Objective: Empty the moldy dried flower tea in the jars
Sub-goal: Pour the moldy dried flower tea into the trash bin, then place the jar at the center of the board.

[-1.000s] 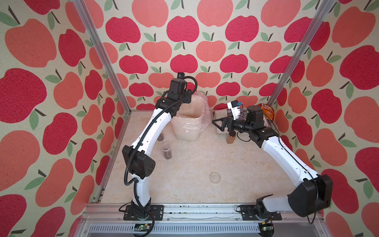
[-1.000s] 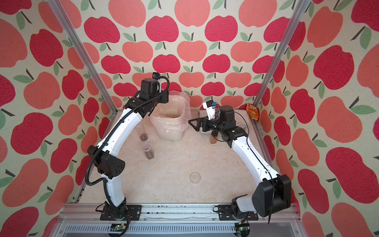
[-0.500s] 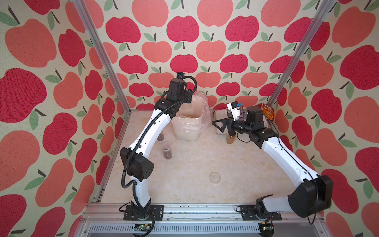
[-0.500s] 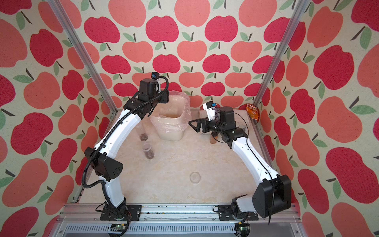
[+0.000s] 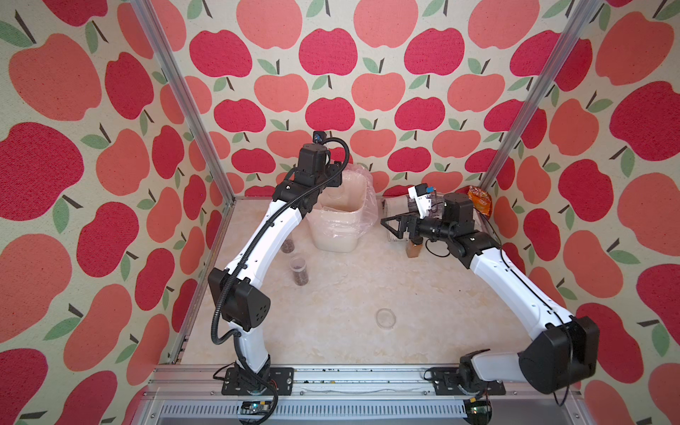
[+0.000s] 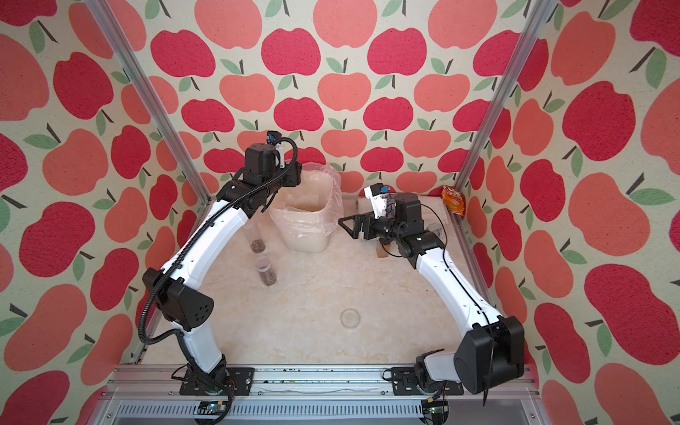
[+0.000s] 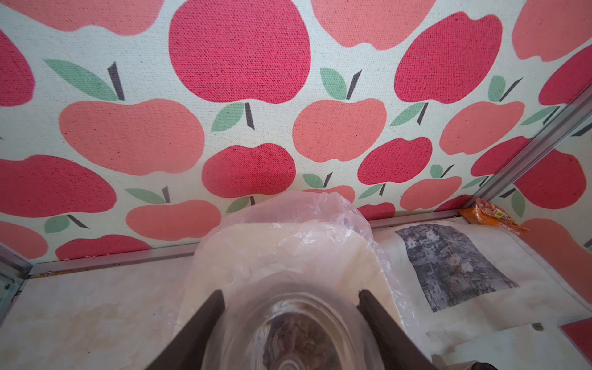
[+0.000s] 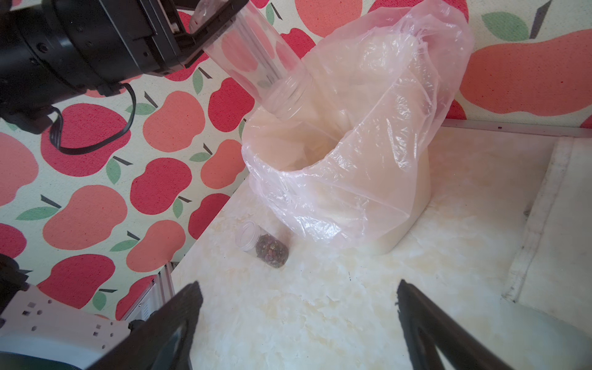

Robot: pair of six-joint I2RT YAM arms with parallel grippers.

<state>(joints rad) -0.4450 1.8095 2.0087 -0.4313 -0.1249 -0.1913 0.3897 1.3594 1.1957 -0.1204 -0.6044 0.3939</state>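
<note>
Left elbow (image 5: 239,301) edged outward; left hand (image 7: 289,307) holds jar (image 8: 253,61) over bin (image 8: 407,205)

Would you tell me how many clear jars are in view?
3: one jar tilted over the white bin in the left claw, two standing on the table beside it.

- The bench (image 5: 349,290) has a pale, marbled cream top.
- A white bin (image 5: 336,239) lined with a clear plastic bag stands toward the back.
- Left of the bin stand a clear jar (image 5: 299,271) and, partly hidden, a second clear jar (image 5: 287,245).
- A clear round lid (image 5: 385,318) lies flat, alone, nearer the front.
- An amber jar (image 5: 414,252) stands right of the bin.
- A white sheet with a grey print (image 7: 455,266) lies at back right, with an orange packet (image 5: 479,200) in the corner.
</note>
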